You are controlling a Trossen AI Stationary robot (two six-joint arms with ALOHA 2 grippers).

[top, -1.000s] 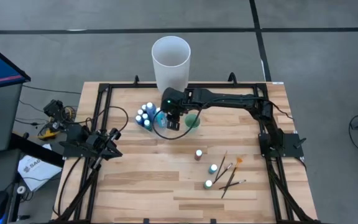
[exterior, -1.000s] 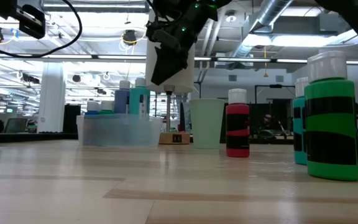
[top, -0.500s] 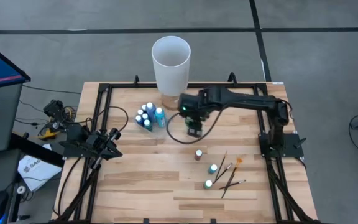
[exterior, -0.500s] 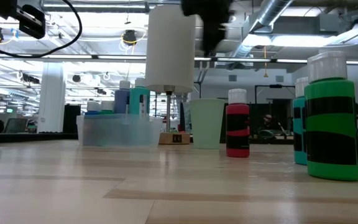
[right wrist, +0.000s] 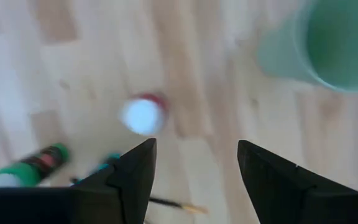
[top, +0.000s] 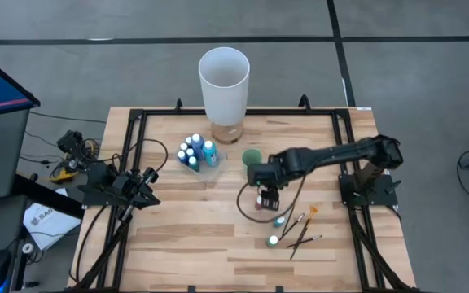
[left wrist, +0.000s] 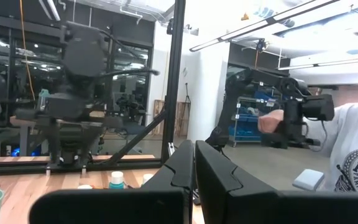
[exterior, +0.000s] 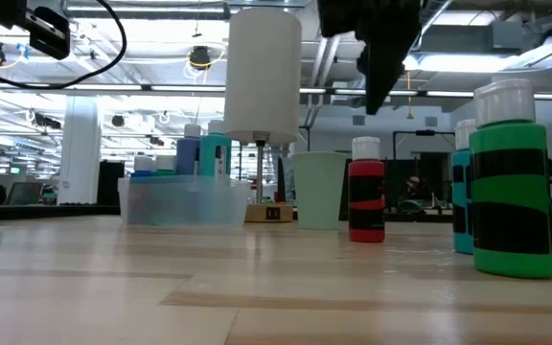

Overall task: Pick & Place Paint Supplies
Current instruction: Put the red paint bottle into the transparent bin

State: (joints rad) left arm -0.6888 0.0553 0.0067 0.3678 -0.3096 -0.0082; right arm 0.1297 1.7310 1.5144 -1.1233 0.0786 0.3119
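Observation:
My right gripper [top: 265, 194] hangs open and empty above the table, just over a reddish white-capped bottle [right wrist: 143, 115] that stands upright on the wood; the bottle also shows in the low view [exterior: 366, 199]. A teal bottle [top: 279, 220] and a green bottle [top: 273, 241] stand nearer the front edge, beside four thin brushes [top: 301, 229], one orange-tipped. Several more bottles stand in a clear tray [top: 195, 153]. My left gripper [left wrist: 194, 163] is shut and waits at the table's left side [top: 141, 181].
A tall white cylinder [top: 224, 81] stands at the table's far edge. A small green cup [top: 252, 155] stands just beyond my right gripper, toward the far edge. A black frame [top: 137, 122] runs along the table's edges. A person shows in the room behind [left wrist: 353, 149].
My right gripper has gone from beside the clear tray toward the table's right and near edges, passing over the green cup, and now hangs over the reddish bottle. The bottles and brushes have stayed where they were.

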